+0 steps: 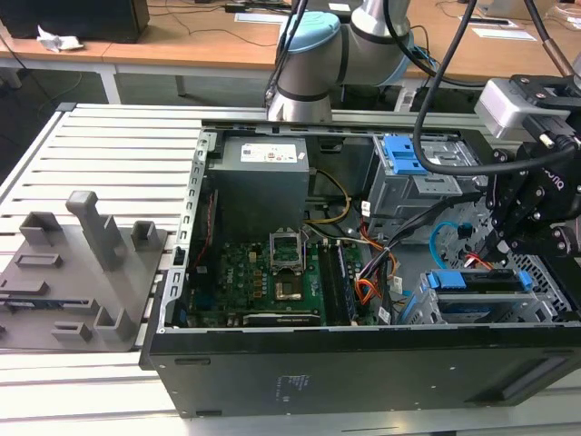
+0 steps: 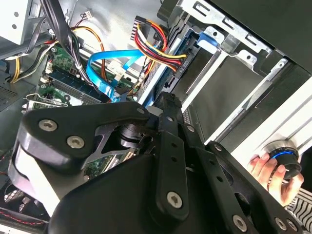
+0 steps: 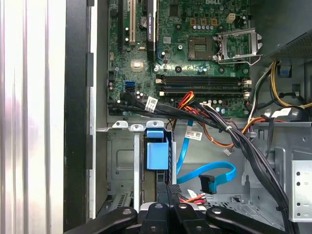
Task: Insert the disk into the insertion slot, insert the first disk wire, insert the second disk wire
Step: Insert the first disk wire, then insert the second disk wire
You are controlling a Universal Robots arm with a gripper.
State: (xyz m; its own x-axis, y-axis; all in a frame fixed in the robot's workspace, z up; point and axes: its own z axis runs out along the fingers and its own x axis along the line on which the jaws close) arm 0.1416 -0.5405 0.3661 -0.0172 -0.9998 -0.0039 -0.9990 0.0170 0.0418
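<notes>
The disk (image 1: 479, 281), in its blue carrier (image 3: 157, 151), sits inside the insertion slot (image 1: 425, 309), a low grey perforated cage at the exterior view's right. My gripper (image 1: 497, 247) hangs just above the disk's rear edge, its fingers together with nothing seen between them (image 2: 168, 100) (image 3: 168, 190). A red, yellow and black wire bundle (image 2: 158, 48) runs to the disk's edge just ahead of the fingertips. The second disk wire (image 3: 214, 170), a light-blue flat cable, lies looped beside the slot. Its dark plug (image 3: 207, 184) is free, and the loop also shows in the other views (image 1: 442, 238) (image 2: 105, 73).
A taller grey cage with a blue latch (image 1: 404, 154) stands behind the slot. The motherboard (image 1: 272, 272) and black cable bundles (image 3: 195, 114) fill the case's middle. A grey fixture block (image 1: 82, 263) sits at the exterior view's left. A person's hand (image 2: 273, 168) rests on a round knob.
</notes>
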